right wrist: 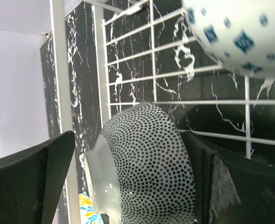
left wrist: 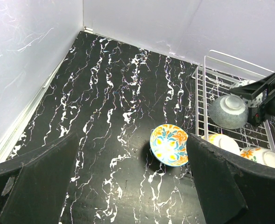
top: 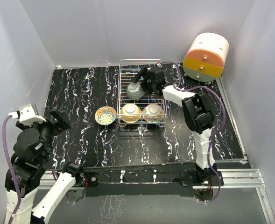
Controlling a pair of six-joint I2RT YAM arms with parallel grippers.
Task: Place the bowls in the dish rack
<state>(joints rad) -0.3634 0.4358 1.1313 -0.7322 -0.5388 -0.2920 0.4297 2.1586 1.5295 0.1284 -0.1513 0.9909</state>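
Nearly done I'd say: four bowls [top: 130, 112] are sitting in the rack [top: 120, 95], the right jaws are hanging wide open either side of the dotted bowl [top: 135, 90] without gripping it, the left jaws are hovering open and empty, and one floral bowl [top: 105, 115] is waiting on the table [top: 79, 93] just beside the rack.

A black desk [top: 81, 93] streaked with white veins, three things sitting on it.

A silver wire dish rack [top: 120, 91] stands toward the middle at the far side, its long side running away from me. Just beside its near left corner, on the bare top, sits one bowl [top: 105, 115], open side up, with an orange floral inside. An orange-and-cream round cabinet [top: 206, 57] stands in the far right corner, well apart from the rack.
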